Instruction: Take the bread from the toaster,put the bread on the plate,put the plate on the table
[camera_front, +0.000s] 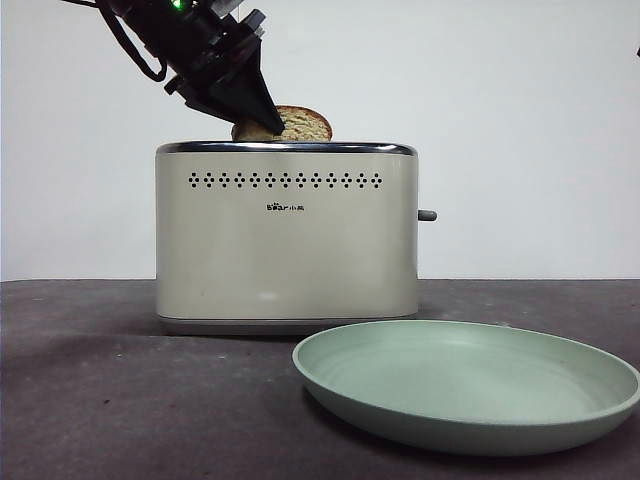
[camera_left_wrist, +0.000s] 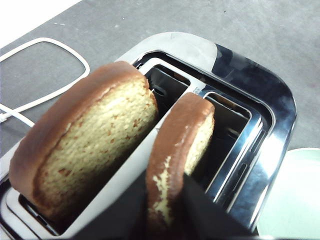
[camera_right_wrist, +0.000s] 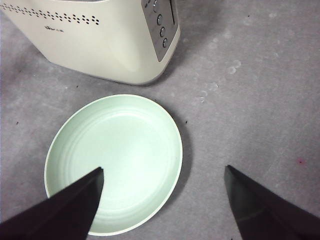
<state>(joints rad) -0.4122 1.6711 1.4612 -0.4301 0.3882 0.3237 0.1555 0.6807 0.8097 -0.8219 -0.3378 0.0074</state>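
While the left gripper (camera_left_wrist: 165, 210) pinched only the crust edge of the bread (camera_left_wrist: 177, 160) standing in the toaster (camera_front: 286, 235) slot, the slice could slip free on lifting; the right gripper (camera_right_wrist: 162, 192) hung spread above the plate (camera_right_wrist: 113, 162).

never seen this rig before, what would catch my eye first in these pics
Most striking is the left pincer, which reaches down from the upper left in the front view and closes on the bread standing in one slot of the cream toaster. A second slice stands in the other slot. In front of the toaster, the mint-green plate lies on the table, with the right pincer open above it.
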